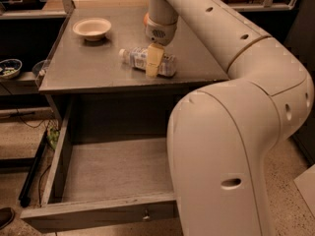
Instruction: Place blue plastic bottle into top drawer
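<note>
– Looking at the counter [98, 65], where does the blue plastic bottle [138, 58] sit?
– It lies on its side near the counter's middle, with its white cap pointing to the counter's left edge.
– And the gripper [153, 64]?
– It is down over the bottle's middle, above the counter. Whether it is clamped on the bottle or apart, I cannot tell.
– The top drawer [98, 213]?
– It is pulled out below the counter's front edge, its knob [145, 214] facing the camera and its floor bare.
– Anything else?
– A pale bowl [92, 27] stands at the counter's far left corner. The robot's arm [231, 132] reaches over the counter's right side.
</note>
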Controlling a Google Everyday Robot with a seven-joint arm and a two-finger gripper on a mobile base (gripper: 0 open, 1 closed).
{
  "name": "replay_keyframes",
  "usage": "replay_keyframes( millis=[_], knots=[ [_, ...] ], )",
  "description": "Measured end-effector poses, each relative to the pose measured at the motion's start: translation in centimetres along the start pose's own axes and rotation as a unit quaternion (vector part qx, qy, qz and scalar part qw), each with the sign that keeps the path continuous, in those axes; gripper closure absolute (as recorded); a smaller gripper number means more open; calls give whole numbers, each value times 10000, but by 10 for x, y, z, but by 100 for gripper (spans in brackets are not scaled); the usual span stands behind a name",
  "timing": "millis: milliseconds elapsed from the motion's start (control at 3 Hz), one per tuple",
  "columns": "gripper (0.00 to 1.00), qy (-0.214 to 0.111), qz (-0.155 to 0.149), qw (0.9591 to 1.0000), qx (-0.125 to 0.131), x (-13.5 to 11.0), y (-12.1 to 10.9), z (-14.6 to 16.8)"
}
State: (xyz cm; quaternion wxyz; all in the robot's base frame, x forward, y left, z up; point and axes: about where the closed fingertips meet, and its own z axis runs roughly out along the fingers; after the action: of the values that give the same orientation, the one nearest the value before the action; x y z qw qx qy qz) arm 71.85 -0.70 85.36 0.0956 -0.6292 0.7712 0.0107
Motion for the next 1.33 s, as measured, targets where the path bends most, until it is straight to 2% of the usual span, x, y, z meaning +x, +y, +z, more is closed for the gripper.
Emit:
replay_keyframes(
  millis=[667,1333],
  knots=[
    [0,36,61,9999,-101,5,4,10],
    [50,36,61,9999,-100,5,4,10]
  ],
)
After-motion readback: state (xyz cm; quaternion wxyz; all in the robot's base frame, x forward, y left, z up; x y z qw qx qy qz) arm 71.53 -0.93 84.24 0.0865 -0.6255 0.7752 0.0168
